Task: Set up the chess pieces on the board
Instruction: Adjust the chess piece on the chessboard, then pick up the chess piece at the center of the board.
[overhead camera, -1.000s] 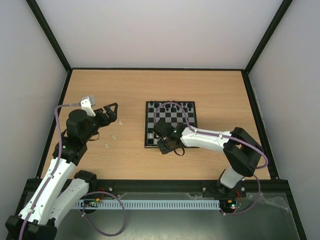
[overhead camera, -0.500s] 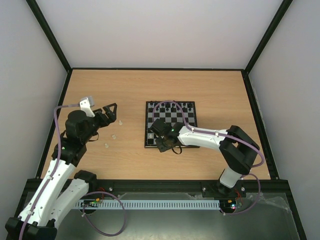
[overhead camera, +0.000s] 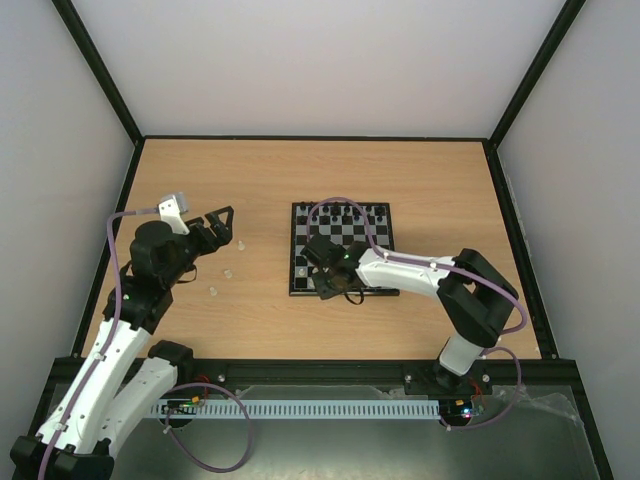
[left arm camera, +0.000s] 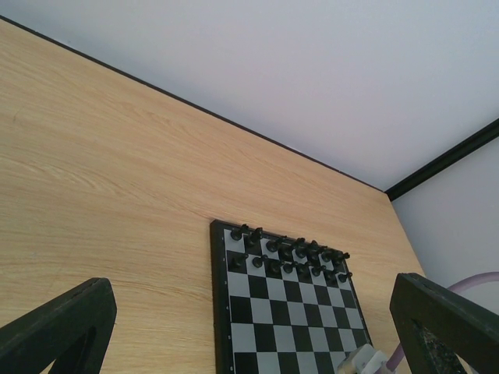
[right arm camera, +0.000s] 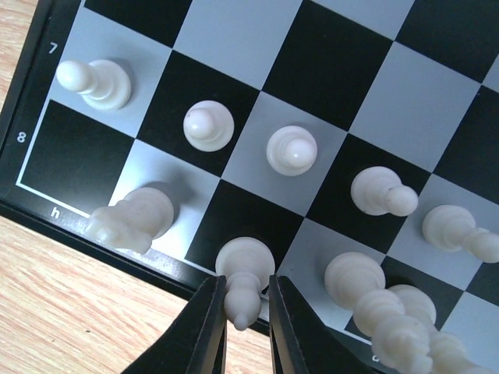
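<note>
My right gripper [right arm camera: 247, 315] is part open around a white chess piece's upper part, with the base over a black square in the board's [right arm camera: 35, 204] edge row. Whether the base touches the square I cannot tell. Several other white pieces [right arm camera: 291, 149] stand on the squares around it. From the top view the right gripper [overhead camera: 326, 282] sits at the near-left corner of the board [overhead camera: 295, 250]. My left gripper [overhead camera: 222, 226] hangs open and empty over the table left of the board. Three loose white pieces [overhead camera: 227, 272] lie beside it.
Black chessmen [left arm camera: 290, 257] fill the two far rows of the board [left arm camera: 217, 312]. A purple cable [overhead camera: 345, 212] loops from the right arm over the board. Black frame rails [overhead camera: 310, 138] and pale walls border the wooden table.
My right gripper has shifted slightly toward the board's far side, still part open. The left arm has not moved.
</note>
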`<control>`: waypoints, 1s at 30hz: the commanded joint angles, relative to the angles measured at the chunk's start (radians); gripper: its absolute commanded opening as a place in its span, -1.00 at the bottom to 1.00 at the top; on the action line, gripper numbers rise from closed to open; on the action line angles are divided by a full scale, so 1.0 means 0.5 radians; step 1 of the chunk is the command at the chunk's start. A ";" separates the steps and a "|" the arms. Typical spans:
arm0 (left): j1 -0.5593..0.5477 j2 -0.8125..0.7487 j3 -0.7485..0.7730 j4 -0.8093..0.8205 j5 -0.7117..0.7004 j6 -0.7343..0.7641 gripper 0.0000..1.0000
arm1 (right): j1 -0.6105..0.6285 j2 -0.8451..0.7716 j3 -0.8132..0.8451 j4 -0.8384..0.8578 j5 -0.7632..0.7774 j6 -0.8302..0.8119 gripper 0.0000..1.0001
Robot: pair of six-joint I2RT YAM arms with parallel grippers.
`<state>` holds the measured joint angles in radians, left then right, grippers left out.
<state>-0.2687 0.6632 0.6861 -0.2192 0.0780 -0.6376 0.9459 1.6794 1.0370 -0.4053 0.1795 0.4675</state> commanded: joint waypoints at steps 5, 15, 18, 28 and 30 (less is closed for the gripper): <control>0.013 -0.019 -0.004 -0.023 -0.009 0.015 0.99 | -0.035 0.051 0.056 -0.014 0.018 -0.045 -0.66; 0.011 -0.022 0.007 -0.029 -0.014 0.016 0.99 | -0.017 -0.169 0.051 -0.065 -0.130 -0.050 -0.65; 0.012 -0.020 0.018 -0.034 -0.015 0.017 0.99 | 0.027 -0.291 0.104 -0.145 -0.220 -0.051 -0.52; 0.011 -0.130 0.136 -0.120 -0.024 -0.001 0.99 | 0.050 0.046 0.721 -0.264 -0.270 -0.146 0.25; 0.011 -0.190 0.177 -0.178 -0.037 0.003 0.99 | 0.048 0.287 0.933 -0.278 -0.282 -0.176 0.25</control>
<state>-0.2687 0.6224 0.7071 -0.2642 0.0738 -0.6384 0.9703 1.6321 1.3472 -0.4706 0.0521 0.4179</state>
